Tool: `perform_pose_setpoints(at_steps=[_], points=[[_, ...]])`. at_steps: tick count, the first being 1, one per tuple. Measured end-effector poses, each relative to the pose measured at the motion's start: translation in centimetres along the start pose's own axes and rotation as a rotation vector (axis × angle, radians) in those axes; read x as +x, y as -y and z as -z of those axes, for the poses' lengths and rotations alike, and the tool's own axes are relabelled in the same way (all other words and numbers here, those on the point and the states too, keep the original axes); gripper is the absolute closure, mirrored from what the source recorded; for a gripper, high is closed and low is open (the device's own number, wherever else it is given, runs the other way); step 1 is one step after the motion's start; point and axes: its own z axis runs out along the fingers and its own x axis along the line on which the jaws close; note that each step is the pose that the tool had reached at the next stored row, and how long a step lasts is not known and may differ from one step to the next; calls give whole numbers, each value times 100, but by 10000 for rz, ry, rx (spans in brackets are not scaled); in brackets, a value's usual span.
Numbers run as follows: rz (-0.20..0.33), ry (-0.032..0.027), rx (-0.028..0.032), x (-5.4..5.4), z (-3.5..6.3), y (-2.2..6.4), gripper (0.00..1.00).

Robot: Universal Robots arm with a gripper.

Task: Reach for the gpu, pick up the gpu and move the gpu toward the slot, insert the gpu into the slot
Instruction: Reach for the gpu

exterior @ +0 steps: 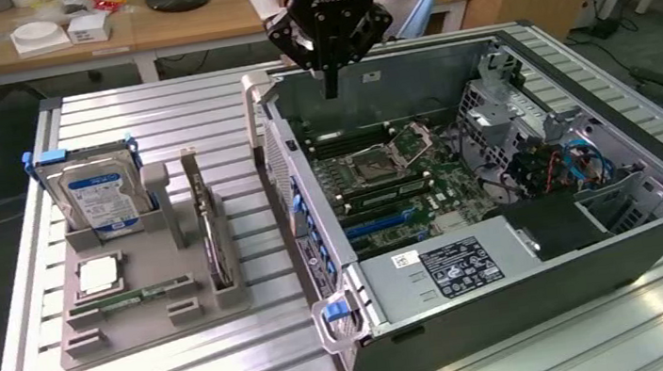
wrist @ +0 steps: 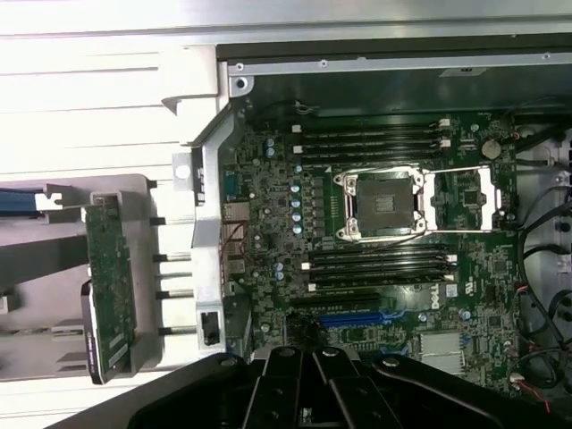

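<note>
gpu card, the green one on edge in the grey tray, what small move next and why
Probably shift the gripper toward the exterior view's left, over the dark green gpu card, opening its jaws on the way. It hangs shut and empty above the open dark metal computer case, while the card stands on edge in the grey holder tray, untouched.

Dark green gpu [wrist: 109, 277], grey holder [exterior: 157, 306], blue-labelled hard drive [exterior: 103, 199]
</note>
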Motion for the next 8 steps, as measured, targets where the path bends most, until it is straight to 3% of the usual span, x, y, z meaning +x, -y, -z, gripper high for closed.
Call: perform_pose_setpoints(at_steps=[8], points=[[0, 1, 0, 125, 3, 9, 90]])
